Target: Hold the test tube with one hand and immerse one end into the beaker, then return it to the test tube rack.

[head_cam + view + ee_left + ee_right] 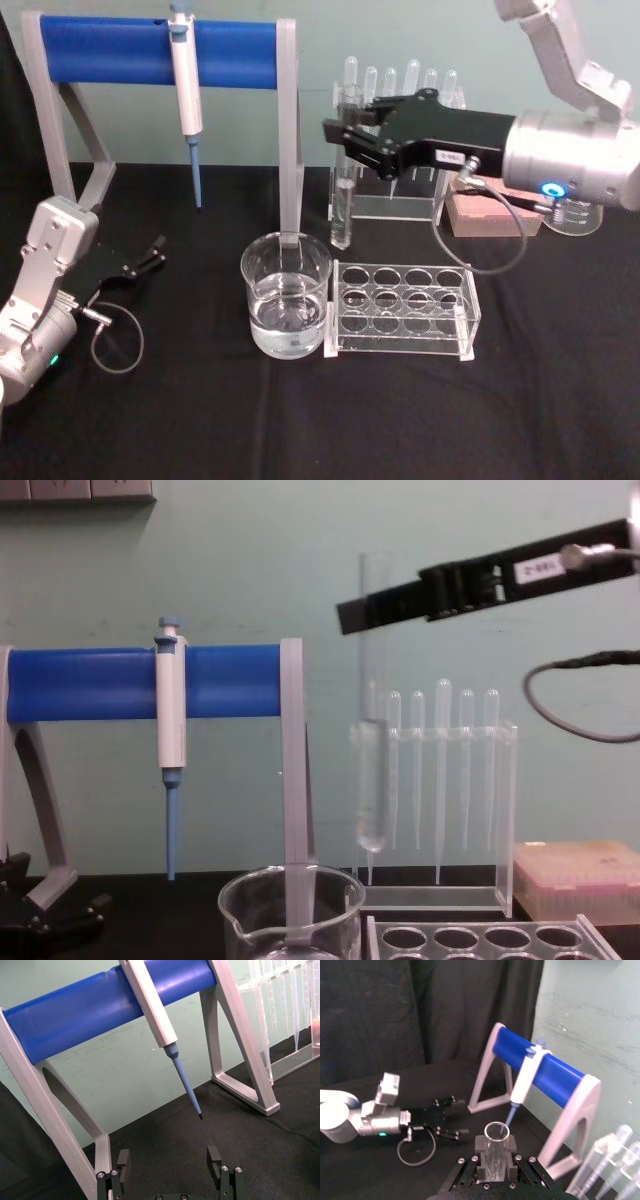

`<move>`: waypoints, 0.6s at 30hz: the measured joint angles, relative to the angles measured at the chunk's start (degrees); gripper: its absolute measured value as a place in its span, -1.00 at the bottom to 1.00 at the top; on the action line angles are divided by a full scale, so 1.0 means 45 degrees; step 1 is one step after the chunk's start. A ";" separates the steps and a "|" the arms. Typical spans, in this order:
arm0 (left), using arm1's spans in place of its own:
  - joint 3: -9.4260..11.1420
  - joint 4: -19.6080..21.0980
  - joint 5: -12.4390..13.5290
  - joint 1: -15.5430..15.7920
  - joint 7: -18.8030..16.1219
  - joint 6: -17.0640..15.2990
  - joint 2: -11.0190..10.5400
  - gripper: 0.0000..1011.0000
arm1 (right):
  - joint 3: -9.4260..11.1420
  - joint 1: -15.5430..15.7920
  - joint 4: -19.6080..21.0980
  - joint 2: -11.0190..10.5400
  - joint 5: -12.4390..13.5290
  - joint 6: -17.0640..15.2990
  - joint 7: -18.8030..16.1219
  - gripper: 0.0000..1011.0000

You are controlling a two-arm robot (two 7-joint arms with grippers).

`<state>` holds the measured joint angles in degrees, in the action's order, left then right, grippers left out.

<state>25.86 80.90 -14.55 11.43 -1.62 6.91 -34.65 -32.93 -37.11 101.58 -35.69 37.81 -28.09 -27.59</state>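
Right tool (347, 140) reaches in level from the right, clenched on the test tube (343, 205) near its rim — tube upright, hanging just behind the beaker (286, 296). Left tool (150, 258) sits low at the left — released.

Centre of the head view: my right gripper (347, 140) pinches the test tube (343, 205) near its open rim, and the clear, round-bottomed tube hangs upright in the air. Below and left of it, at lower centre, the beaker (286, 300) stands upright, a wide clear glass with clear liquid in its lower part. In the chest view the tube's bottom hangs above and right of the beaker's rim, apart from it.
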 joint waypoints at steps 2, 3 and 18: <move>-0.0001 0.0000 0.0001 0.0000 0.0000 0.0001 0.0000 0.98 | -0.0196 -0.0212 -0.0120 0.0236 0.0040 -0.0003 0.0003 -0.55; -0.0001 0.0000 0.0000 0.0000 0.0001 0.0001 0.0000 0.98 | -0.0253 -0.0267 -0.0162 0.0299 0.0048 -0.0002 0.0006 -0.56; 0.0000 0.0000 0.0000 0.0001 0.0000 0.0001 0.0000 0.98 | -0.1259 -0.0328 -0.1438 0.1314 -0.0137 0.0915 0.0201 -0.56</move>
<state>25.86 80.90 -14.55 11.43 -1.62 6.91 -34.64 -38.59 -38.58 95.11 -29.78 37.20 -23.98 -26.68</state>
